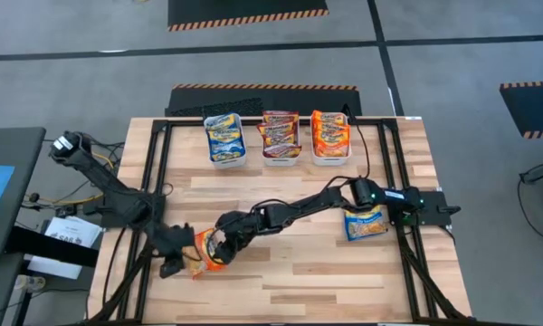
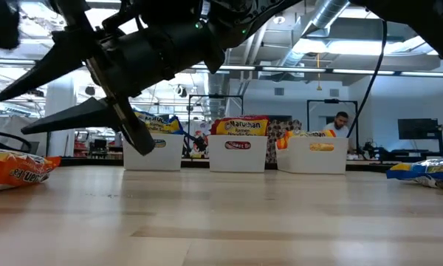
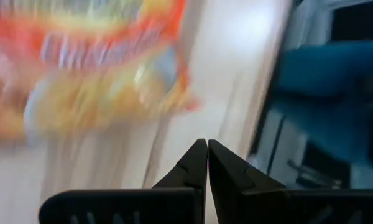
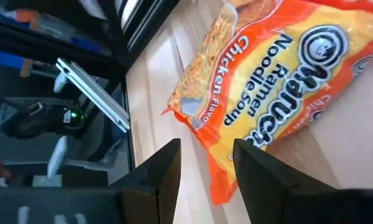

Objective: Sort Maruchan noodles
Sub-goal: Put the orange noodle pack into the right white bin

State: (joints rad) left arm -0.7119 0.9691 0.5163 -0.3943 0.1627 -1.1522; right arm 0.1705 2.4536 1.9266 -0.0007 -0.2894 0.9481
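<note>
Step in hand: pick-up of the orange glossy plastic Maruchan packet (image 1: 207, 251), lying flat on the light wooden slat table (image 1: 299, 272) near the near-left corner.

Right gripper (image 1: 219, 246) reaches across the table and is above the packet's right part, not touching it. Right wrist view has its fingers (image 4: 168, 168) parted with the packet's corner (image 4: 199, 124) just ahead of the gap. No grip that I can confirm; jaws look part-way open, not clamped on anything.

Left gripper (image 1: 174, 265) sits just left of the same packet, fingers (image 3: 196, 165) pressed together, holding nothing.

Already sorted, by the look of it: three white rectangular plastic bins at the far edge, blue packets in the left bin (image 1: 225, 161), maroon in the middle bin (image 1: 281, 159), orange in the right bin (image 1: 331, 159).

One blue glossy packet (image 1: 367, 222) is loose on the table at right, by the right arm's base.

Next move, my read: get one finger under the packet's edge, close, lift, carry far-right to the orange bin. A flat slick wrapper may slide instead of lifting.
</note>
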